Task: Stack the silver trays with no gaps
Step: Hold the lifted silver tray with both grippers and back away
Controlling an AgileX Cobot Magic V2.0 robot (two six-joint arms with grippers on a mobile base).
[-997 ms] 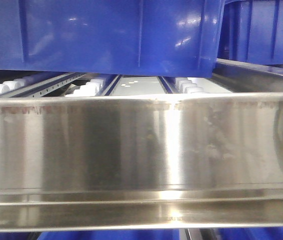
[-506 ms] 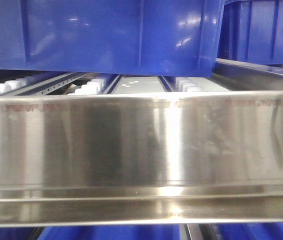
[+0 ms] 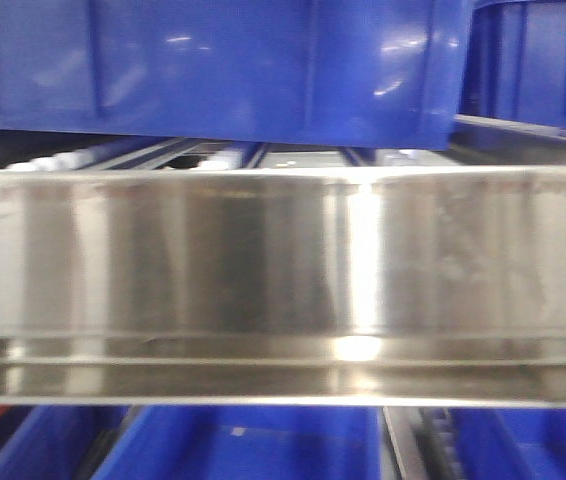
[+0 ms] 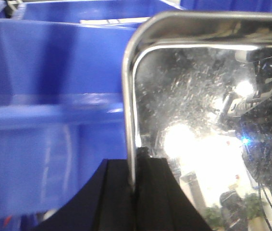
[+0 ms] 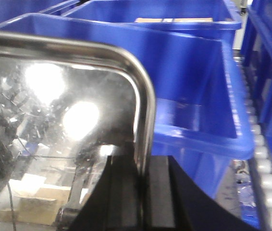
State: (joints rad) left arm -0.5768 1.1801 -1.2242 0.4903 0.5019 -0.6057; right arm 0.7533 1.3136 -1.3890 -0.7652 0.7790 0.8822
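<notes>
One silver tray (image 4: 198,120) hangs in the air between my two grippers, its mirror-shiny inside facing the wrist cameras. My left gripper (image 4: 133,178) is shut on the tray's thin left rim, one black finger on each side of the edge. On the opposite side, the right gripper (image 5: 143,187) pinches the right rim of the same tray (image 5: 54,120) just below its rounded corner. In the front view the tray's long steel side (image 3: 283,270) spans the whole width, slightly blurred. No other silver tray is in view.
Deep blue plastic bins surround the tray: one on the left (image 4: 54,96), one on the right (image 5: 193,86), a large one above it (image 3: 213,60), and more below it (image 3: 253,440). White conveyor rollers (image 5: 265,178) run along the far right.
In the front view the tray's side has risen in frame and looks narrower. It now hides more of the white rollers behind it, and blue bins have come into view beneath it.
</notes>
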